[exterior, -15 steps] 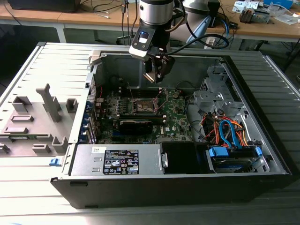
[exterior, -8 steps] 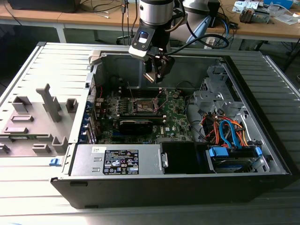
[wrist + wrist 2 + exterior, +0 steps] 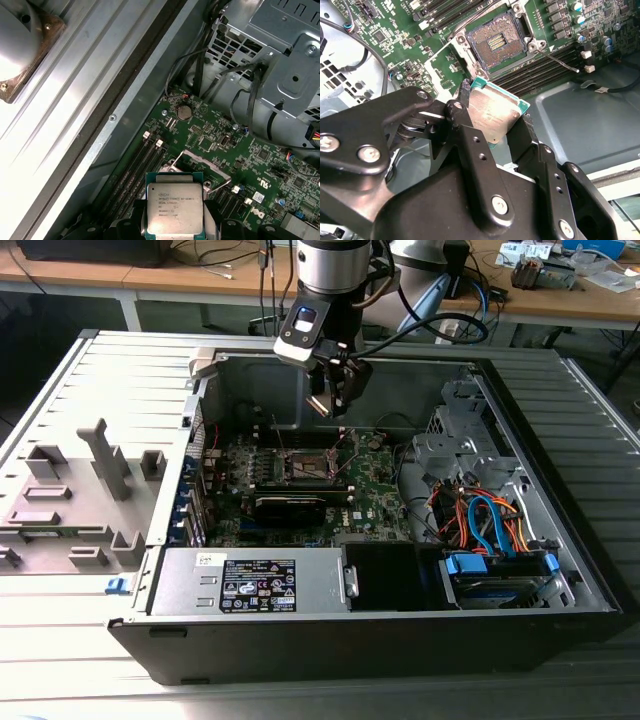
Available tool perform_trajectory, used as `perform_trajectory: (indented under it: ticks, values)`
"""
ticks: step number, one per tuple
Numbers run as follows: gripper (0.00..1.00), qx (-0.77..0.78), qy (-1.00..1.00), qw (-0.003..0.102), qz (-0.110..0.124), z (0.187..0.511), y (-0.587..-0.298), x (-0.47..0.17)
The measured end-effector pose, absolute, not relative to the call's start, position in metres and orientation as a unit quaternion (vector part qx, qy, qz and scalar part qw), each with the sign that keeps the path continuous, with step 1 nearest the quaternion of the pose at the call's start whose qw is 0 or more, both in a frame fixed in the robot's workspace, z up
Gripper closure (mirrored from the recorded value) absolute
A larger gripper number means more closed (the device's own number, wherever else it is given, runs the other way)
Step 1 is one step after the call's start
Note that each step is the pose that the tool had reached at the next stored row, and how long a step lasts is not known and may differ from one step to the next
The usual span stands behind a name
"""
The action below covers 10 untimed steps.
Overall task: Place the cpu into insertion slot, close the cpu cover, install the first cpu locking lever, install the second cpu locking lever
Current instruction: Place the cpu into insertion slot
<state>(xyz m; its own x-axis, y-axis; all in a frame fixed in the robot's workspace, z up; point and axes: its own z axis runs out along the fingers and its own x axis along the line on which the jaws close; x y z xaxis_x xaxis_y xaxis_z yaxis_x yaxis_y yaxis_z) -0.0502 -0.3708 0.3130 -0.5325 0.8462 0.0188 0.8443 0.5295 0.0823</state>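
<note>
Computer case [image 3: 400, 645], power supply [image 3: 250, 582], blue cables [image 3: 490, 518]

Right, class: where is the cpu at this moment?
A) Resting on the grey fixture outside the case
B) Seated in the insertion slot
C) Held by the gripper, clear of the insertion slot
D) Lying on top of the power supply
C: in the second wrist view the cpu is clamped in the gripper, while the insertion slot lies open with its contact field bare.
</note>
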Motion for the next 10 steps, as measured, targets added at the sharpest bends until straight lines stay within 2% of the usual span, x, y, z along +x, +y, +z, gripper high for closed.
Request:
perform_trajectory:
  ticks: [10]
  values:
    - [0.46, 0.488, 0.872, 0.012, 0.041, 0.3129, -0.3708, -0.0502]
